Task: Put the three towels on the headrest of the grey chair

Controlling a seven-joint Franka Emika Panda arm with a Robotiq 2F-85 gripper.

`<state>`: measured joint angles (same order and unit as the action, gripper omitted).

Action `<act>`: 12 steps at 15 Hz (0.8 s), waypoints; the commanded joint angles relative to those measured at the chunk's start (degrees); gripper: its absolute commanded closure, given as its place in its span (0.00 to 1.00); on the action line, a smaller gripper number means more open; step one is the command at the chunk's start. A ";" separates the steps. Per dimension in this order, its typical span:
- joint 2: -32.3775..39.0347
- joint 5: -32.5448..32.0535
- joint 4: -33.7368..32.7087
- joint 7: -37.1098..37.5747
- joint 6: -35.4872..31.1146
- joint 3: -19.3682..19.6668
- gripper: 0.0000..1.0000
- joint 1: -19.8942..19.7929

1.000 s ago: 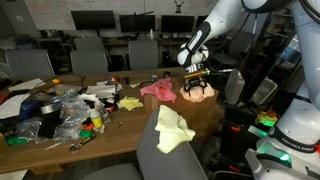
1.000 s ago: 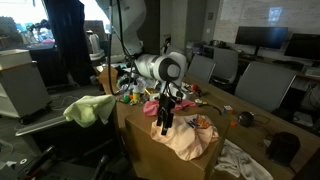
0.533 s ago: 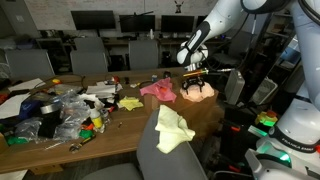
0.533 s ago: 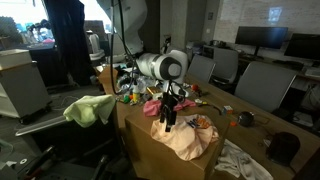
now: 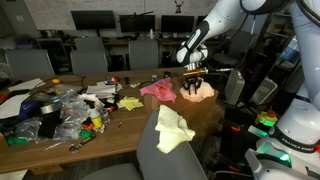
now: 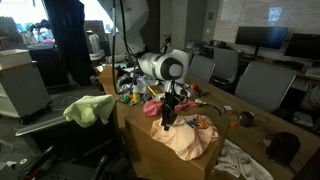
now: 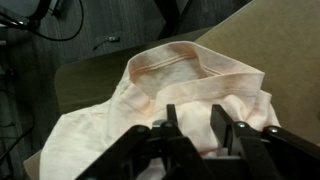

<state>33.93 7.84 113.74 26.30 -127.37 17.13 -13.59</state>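
Peach-orange towel [image 5: 205, 94]: bunched on right end of table [image 5: 125, 128], under jaws.
Jaws: half closed, tips sunk in cloth; firm hold, cannot tell.
Pink towel [image 5: 155, 90]: just left.
Pale yellow towel [image 5: 172, 128]: draped on near headrest [image 5: 150, 142].
Handling: pinch thick fold, lift clear of table, lay beside yellow.

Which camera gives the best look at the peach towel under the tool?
The wrist view: the peach towel fills about half the frame and its folds are clear. In both exterior views the towel looks small, with the tool over it.
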 commanded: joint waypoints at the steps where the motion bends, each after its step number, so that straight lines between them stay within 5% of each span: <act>1: 1.63 2.13 -1.85 -2.85 0.07 -1.17 0.89 -1.71; 3: 1.95 2.19 -1.92 -3.15 0.27 -1.24 0.99 -1.89; 12: -2.40 2.57 0.38 -5.19 -1.38 -1.36 1.00 -1.66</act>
<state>35.09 8.90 112.89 23.51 -127.57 16.49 -14.64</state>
